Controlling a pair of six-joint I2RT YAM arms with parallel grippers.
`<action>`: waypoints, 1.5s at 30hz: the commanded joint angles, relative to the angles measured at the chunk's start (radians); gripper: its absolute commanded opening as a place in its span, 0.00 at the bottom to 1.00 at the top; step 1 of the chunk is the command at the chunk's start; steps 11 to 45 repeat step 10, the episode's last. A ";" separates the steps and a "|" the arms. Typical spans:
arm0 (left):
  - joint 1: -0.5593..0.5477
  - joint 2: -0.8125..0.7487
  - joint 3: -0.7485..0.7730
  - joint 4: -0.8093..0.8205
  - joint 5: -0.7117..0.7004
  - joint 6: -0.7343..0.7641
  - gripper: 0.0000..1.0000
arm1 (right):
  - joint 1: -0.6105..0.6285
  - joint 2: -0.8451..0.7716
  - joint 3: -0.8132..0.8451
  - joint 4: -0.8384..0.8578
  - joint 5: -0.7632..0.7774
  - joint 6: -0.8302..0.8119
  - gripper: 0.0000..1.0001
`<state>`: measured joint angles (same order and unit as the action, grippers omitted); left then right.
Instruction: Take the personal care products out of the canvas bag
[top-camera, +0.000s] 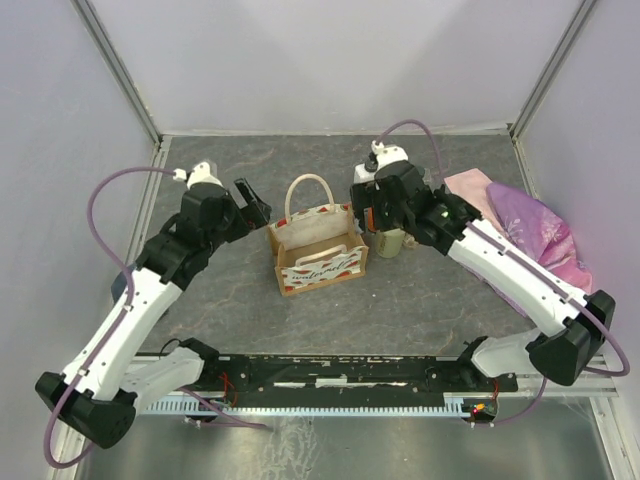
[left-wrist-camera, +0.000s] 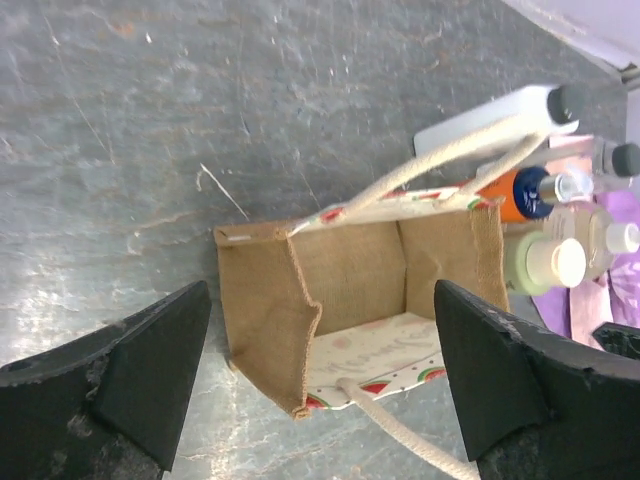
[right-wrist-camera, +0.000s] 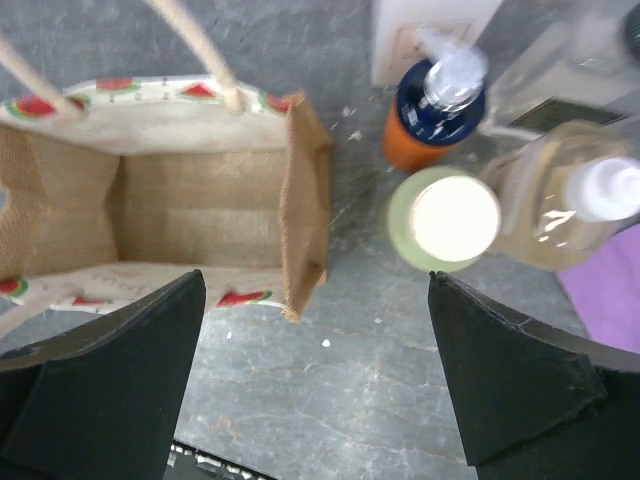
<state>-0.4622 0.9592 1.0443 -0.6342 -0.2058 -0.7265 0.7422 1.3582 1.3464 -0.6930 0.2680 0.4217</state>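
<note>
At 3 o'clock of the canvas bag (top-camera: 318, 268), the personal care products (right-wrist-camera: 455, 218) stand grouped; the bag's interior shows bare. Left gripper (left-wrist-camera: 320, 330) and right gripper (right-wrist-camera: 315, 340): jaws spread, holding nothing. Recommend raising the right gripper vertically, clear of the caps.

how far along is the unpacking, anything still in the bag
Looks done: the canvas bag shows only bare lining in both wrist views. The orange bottle, green white-capped bottle and clear bottle stand beside it. In hand: nothing, the left hand and right hand are open and empty. Nothing visibly left.
</note>
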 joint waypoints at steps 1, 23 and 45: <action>0.001 0.068 0.191 -0.059 -0.162 0.097 0.99 | -0.051 -0.017 0.200 -0.101 0.101 -0.028 1.00; 0.018 0.176 0.331 -0.053 -0.153 0.185 0.99 | -0.222 0.009 0.375 -0.215 0.049 -0.058 1.00; 0.018 0.176 0.331 -0.053 -0.153 0.185 0.99 | -0.222 0.009 0.375 -0.215 0.049 -0.058 1.00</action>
